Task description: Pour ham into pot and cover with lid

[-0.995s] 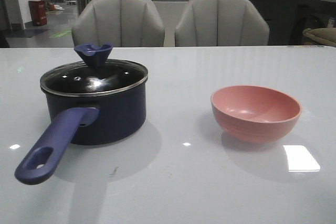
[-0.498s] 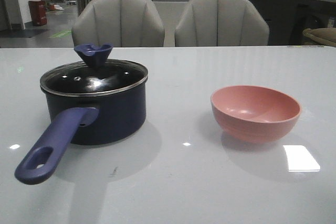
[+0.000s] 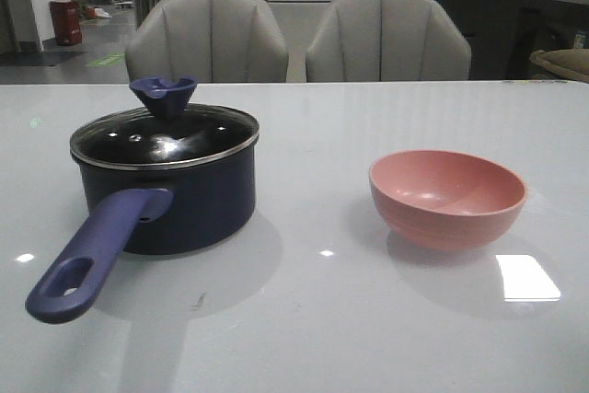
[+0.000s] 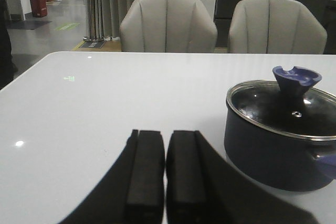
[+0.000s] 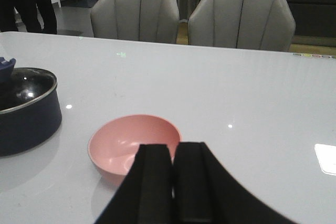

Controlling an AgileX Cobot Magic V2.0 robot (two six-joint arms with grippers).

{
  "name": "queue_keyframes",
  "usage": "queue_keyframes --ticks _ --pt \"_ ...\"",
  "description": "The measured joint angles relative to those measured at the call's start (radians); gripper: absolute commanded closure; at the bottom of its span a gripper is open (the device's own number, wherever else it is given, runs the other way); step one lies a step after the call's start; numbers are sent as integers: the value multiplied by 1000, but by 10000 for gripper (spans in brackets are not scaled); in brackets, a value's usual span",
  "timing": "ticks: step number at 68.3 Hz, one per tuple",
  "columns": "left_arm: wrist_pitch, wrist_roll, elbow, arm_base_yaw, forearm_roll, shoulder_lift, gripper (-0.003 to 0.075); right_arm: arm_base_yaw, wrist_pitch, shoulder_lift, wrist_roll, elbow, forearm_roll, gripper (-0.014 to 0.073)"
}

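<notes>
A: Pot (image 3: 166, 192) sits on the left of the desk (image 3: 304, 319), dark navy and round, lid (image 3: 166, 135) seated flat on its rim.

B: Ham?

A: Can't see any. The glass is clear, but all it shows is darkness and glare spots, so the pot's inside is hidden. The bowl (image 3: 448, 198) to the right, well apart from the pot, is pink, smooth and shows only bare inner wall.

B: Shapes?

A: Lid has a metal rim and a flared blue knob (image 3: 164, 96) with a notched top. The handle (image 3: 92, 257) is long, matte purple-blue, with an oval hole at its end, pointing toward the camera. Desk is glossy white, catching light patches.

B: Pincers?

A: Left pincer (image 4: 165, 174) has its two black fingers nearly together, a thin slit between them, gripping nothing, hovering beside the pot. Right pincer (image 5: 172, 182) is the same, closed up and empty, just in front of the bowl, its fingers covering the bowl's near rim. In that wrist view the pot is cut off at the edge.

B: Any change from a second ago?

A: None. Pot, lid and bowl sit exactly where they were.
</notes>
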Motion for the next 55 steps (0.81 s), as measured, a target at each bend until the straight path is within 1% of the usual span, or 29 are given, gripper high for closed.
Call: queue_keyframes --ticks 6,14,21,28,40,55 --pt "0 0 0 0 0 0 586 -23 -45 -12 0 49 0 444" --pt "0 0 0 0 0 0 586 -90 -94 -87 4 103 -2 444" --pt "0 0 0 0 0 0 586 -128 -103 -139 5 146 -24 444" --pt "-1 0 0 0 0 0 586 -109 -105 -144 8 174 -78 444" --pt "-1 0 0 0 0 0 586 -17 -129 -144 8 183 -121 444" --pt "-1 0 0 0 0 0 586 -7 -140 -144 8 183 -131 444"
